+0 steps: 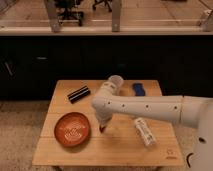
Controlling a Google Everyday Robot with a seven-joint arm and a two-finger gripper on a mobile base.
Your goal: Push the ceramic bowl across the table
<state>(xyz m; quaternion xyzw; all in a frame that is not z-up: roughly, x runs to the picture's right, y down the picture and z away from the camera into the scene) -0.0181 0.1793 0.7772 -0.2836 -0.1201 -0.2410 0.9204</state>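
Note:
The ceramic bowl point(73, 129) is a wide red-orange dish with white rings inside. It sits on the front left part of the light wooden table point(110, 150). My white arm reaches in from the right, and my gripper point(102, 128) points down at the tabletop just right of the bowl's rim, close to it. It does not touch the bowl.
A black oblong object point(79, 94) lies at the back left. A translucent white cup point(115, 81) stands at the back middle, partly behind my arm. A blue object point(138, 89) lies at the back right. A white bottle point(144, 132) lies at the right. A small dark logo point(171, 154) marks the front right corner.

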